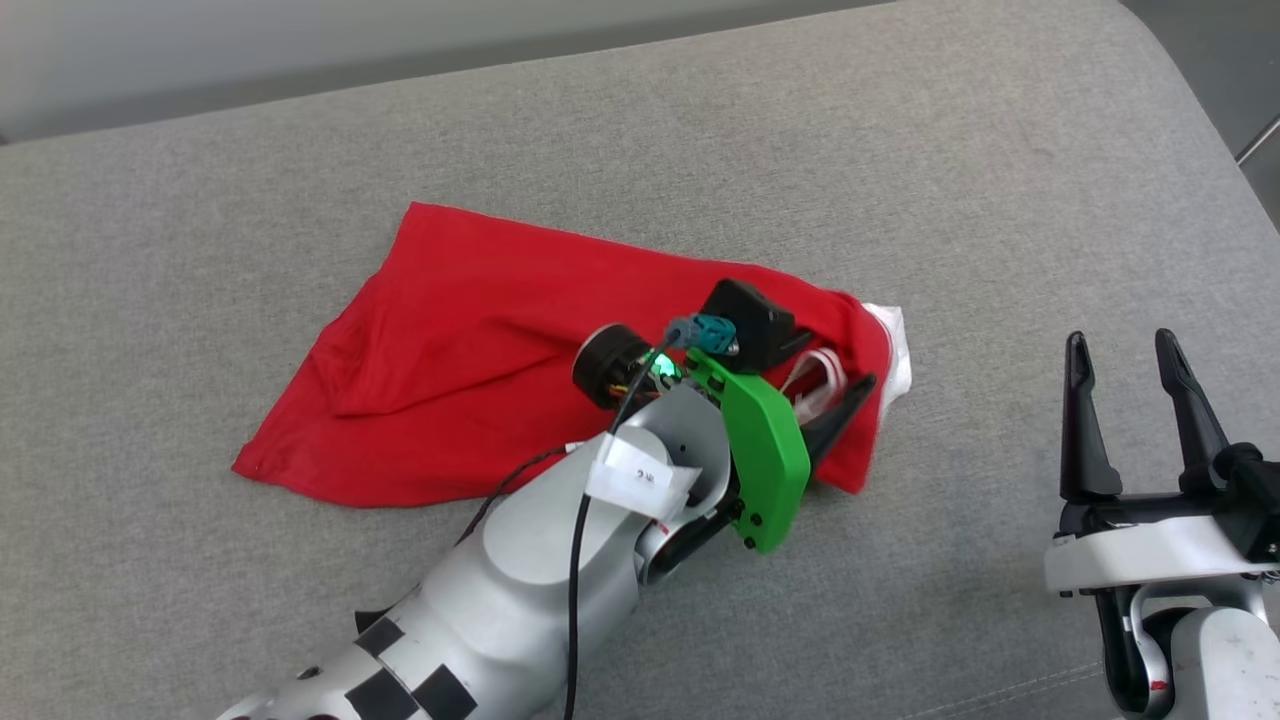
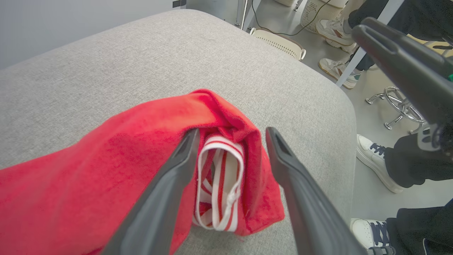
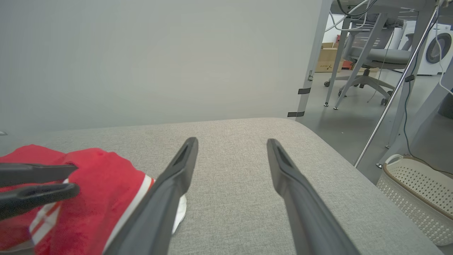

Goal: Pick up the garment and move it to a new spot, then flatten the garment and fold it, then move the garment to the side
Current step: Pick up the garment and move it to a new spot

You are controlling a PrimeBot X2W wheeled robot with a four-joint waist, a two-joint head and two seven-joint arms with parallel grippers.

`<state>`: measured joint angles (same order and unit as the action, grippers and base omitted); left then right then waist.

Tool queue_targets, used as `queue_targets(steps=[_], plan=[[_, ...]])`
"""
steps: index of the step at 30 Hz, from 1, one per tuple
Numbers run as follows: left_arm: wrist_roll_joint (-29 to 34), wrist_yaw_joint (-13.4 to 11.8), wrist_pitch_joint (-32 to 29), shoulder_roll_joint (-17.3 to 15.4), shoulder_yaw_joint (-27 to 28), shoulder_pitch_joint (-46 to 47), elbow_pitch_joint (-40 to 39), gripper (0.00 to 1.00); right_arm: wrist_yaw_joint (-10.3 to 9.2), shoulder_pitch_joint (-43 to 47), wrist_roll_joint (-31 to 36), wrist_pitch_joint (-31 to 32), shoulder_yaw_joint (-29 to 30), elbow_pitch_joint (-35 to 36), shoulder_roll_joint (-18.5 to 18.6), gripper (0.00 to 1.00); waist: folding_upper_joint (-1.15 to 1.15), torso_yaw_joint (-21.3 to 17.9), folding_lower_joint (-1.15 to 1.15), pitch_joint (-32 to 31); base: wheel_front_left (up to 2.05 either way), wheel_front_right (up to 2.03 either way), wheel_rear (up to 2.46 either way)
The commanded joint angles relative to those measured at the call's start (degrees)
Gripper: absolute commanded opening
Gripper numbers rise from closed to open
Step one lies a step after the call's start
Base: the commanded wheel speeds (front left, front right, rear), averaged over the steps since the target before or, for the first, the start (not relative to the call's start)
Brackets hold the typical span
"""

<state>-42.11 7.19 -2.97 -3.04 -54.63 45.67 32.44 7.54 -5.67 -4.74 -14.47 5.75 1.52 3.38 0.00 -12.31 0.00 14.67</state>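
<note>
My left claw (image 2: 231, 132) is released, straddling the garment's (image 1: 450, 330) striped end, drawing away after letting go I reckon. My right claw (image 1: 1120, 342) is open, parked beside the garment, out of the way.

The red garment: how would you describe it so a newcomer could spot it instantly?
On the broad grey cushion, look near the middle, where the left gripper points at one end of a crumpled cloth: that is the garment. Its bright red fabric and red-and-white striped trim set it apart from the plain grey around it.
</note>
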Motion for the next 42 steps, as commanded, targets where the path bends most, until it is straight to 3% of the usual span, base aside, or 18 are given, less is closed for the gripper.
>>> queue_targets(steps=[1, 7, 14, 19, 23, 27, 32, 36, 42], plan=[[-0.9, 0.2, 1.0, 0.1, -0.9, -0.5, 0.7, 1.0, -0.05, -0.9, -0.1, -0.5, -0.5, -0.2, -0.3, 1.0, 0.0, 0.5, 0.0, 0.2, 0.0, 0.0, 0.0], [-2.8, -0.8, 5.6, 0.1, -2.7, 1.2, 4.4, 1.0, -0.05, -0.6, 0.2, -0.5, -0.9, -0.7, -0.4, 1.0, 0.0, 3.8, 0.0, -1.7, 0.0, 0.0, 0.0], [-3.8, -1.9, 12.3, 0.0, -0.7, 3.0, 7.6, 1.0, -0.05, 1.1, 0.3, -0.5, -0.8, -0.9, 0.4, 1.0, 0.0, 9.6, 0.0, -6.5, 0.0, 0.0, 0.0], [-4.1, -3.8, 16.6, -3.5, 3.0, 1.3, 7.2, 1.0, -0.05, 2.9, 0.0, -0.5, -1.4, -1.1, 0.9, 1.0, 0.0, 13.5, 0.0, -10.3, 0.0, 0.0, 0.0], [-3.7, -6.0, 17.8, -7.8, 6.8, -3.3, 3.4, 1.0, -0.05, 4.4, -0.5, -0.5, -2.4, -1.3, 1.1, 1.0, 0.0, 15.6, 0.0, -12.3, 0.0, 0.0, 0.0], [-0.7, -8.7, 17.9, -12.1, 12.8, -10.9, -5.6, 1.0, -0.05, 5.8, -0.8, -0.5, -3.5, -1.4, 1.1, 1.0, 0.0, 17.0, 0.0, -13.5, 0.0, 0.0, 0.0], [3.8, -10.0, 18.0, -14.4, 20.3, -22.1, -15.5, 1.0, -0.05, 7.2, -1.1, -0.5, -4.5, -1.8, 1.0, 1.0, 0.0, 17.6, 0.0, -14.4, 0.0, 0.0, 0.0], [8.4, -10.1, 18.0, -14.1, 25.3, -29.8, -20.6, 1.0, -0.05, 7.9, -1.1, -0.5, -5.2, -1.9, 0.7, 1.0, 0.0, 17.5, 0.0, -14.8, 0.0, 0.0, 0.0], [14.1, -8.3, 18.0, -11.0, 33.9, -38.7, -26.2, 1.0, -0.05, 8.0, -1.2, -0.5, -5.8, -2.1, 0.3, 1.0, 0.0, 17.2, 0.0, -14.9, 0.0, 0.0, 0.0]])
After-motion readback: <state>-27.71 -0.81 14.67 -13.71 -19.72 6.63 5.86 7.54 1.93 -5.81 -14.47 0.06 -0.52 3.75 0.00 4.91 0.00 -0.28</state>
